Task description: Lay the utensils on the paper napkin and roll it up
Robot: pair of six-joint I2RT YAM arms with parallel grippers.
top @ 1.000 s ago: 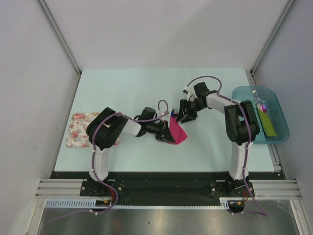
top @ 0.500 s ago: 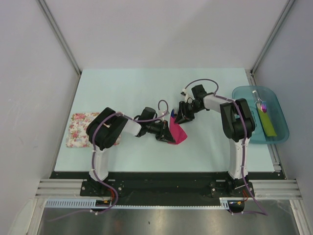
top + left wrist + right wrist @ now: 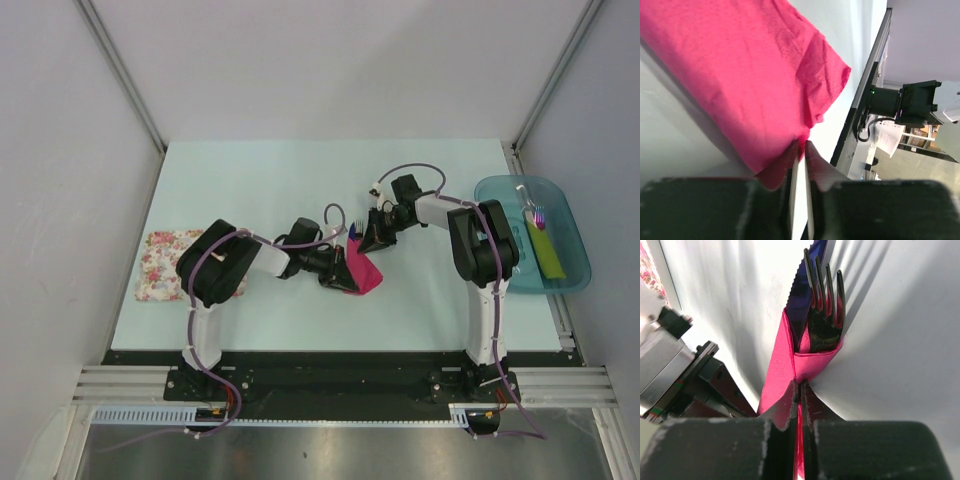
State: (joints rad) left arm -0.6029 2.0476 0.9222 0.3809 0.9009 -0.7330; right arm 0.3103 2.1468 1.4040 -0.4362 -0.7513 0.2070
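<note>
Paper napkin (image 3: pixel 362 268), magenta and folded over the cutlery, lies near the middle of the desk (image 3: pixel 250 180). From its 12 o'clock end the tines of a black fork (image 3: pixel 824 315) and a dark blue piece (image 3: pixel 807 285) stick out side by side. The right gripper (image 3: pixel 800 388), at the napkin's 1 o'clock, is pressed together, pinching the pink fold just below the fork. The left gripper (image 3: pixel 801 146), at the napkin's 8 o'clock side, pinches a paper edge between nearly closed jaws. A floral cloth (image 3: pixel 165 262) lies at the desk's 9 o'clock edge.
</note>
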